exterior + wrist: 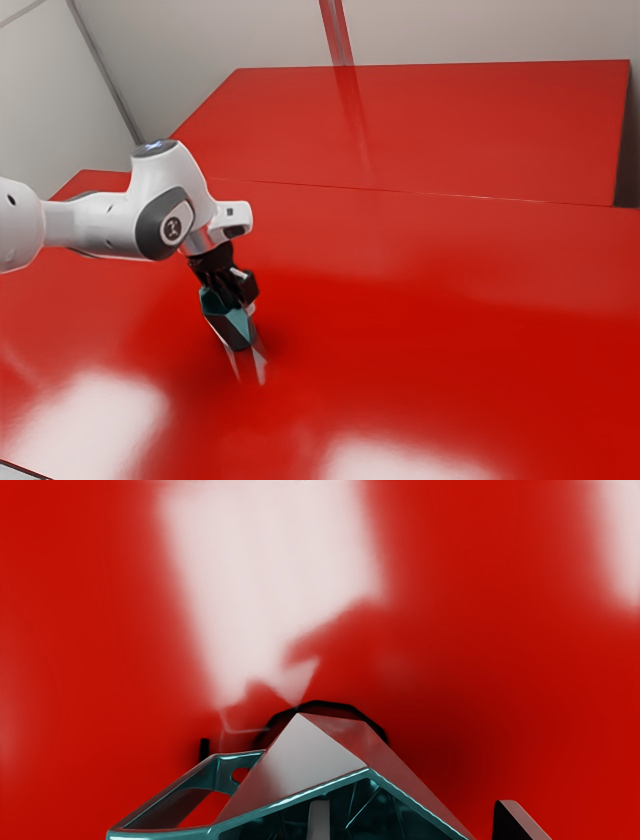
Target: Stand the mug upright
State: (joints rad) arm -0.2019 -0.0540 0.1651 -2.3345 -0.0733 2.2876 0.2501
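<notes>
1. Gripper (222,272): fingers spread, with a wide space between them. One finger (319,822) stands within the mouth of the mug (332,747); the other finger (517,822) stands outside the rim, with red surface visible between its tip and the mug. No grip is established.
2. Mug: teal inside, faceted, with smooth outer faces that mirror red and pale grey. It is tilted, directly below the gripper and partly hidden by it in the exterior view. The mouth faces up toward the gripper and the exterior view's left; the body slants down toward the exterior view's right. Whether its lowest edge touches the table cannot be determined.
3. Handle (225,767): teal, angular, on the side of the mug away from the outside finger. A small round hole and a larger opening show in it, with red visible through both.
4. Table (420,320): glossy red. Pale reflections of the mug lie just below it in the exterior view, with a darker patch around them. Broad white glare marks the surface in both views.
5. Arm (100,225): white with grey joint covers, entering from the exterior view's left and bending down to the gripper.
6. Background: a second red surface (450,130) lies beyond a thin seam. Behind it stands a pale grey wall (480,30) bearing a red upright strip (335,30).
</notes>
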